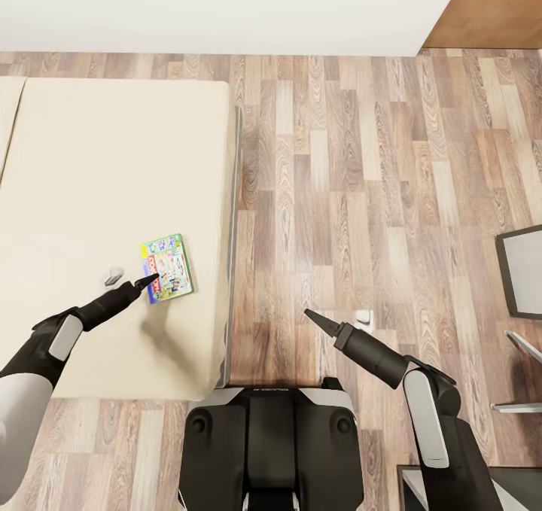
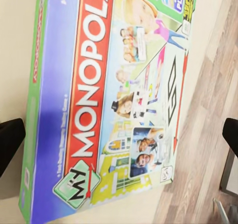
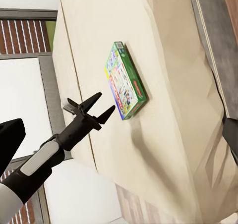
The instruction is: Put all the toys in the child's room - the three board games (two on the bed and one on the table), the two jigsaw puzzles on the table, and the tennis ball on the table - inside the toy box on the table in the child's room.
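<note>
One board game [image 1: 167, 267], a Monopoly box with a green border and red title band, lies flat on the bed [image 1: 90, 195] near its right edge. My left gripper [image 1: 150, 279] hovers just above the box's near end, open, with nothing between its fingers. The left wrist view looks down on the box cover [image 2: 114, 100], with the gripper [image 2: 119, 140] spread wide on either side of it. My right gripper [image 1: 312, 316] hangs open over the wood floor to the right of the bed. In the right wrist view the box [image 3: 125, 81] and the open left gripper [image 3: 94, 107] both show.
A small grey wrist camera sits on the left arm, left of the left gripper. A small white wrist camera sits on the right arm. Dark-framed grey-topped furniture [image 1: 523, 270] stands at the right edge. A white wall [image 1: 226, 7] runs behind the bed.
</note>
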### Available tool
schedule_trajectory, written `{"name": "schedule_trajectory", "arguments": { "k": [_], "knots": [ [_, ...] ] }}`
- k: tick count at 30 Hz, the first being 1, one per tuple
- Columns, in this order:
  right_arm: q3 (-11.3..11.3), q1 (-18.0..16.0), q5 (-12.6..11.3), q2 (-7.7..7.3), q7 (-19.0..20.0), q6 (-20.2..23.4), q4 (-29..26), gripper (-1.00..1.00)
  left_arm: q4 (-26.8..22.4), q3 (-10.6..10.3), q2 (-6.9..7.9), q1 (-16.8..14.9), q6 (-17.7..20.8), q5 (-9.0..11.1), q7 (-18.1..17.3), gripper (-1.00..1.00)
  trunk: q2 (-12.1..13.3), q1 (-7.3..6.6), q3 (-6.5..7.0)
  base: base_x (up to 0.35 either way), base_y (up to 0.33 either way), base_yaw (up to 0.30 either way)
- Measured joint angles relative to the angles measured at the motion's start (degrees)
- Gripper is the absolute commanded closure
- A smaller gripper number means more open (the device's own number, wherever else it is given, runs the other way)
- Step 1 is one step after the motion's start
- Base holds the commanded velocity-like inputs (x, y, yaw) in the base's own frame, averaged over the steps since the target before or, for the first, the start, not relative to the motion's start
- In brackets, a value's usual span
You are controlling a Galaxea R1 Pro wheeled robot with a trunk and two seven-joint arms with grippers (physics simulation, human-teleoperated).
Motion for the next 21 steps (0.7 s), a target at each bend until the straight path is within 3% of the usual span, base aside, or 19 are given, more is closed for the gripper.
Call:
{"name": "schedule_trajectory", "arguments": {
  "k": [21],
  "knots": [
    [-0.04, 0.01, -0.02, -0.14, 0.04, 0.0, 0.0, -1.0, 0.0, -0.18, -0.07, 0.0, 0.67, 0.11, -0.55, -1.0, 0.0, 0.0, 0.0, 0.0, 0.0, 0.0]
  ]
}}
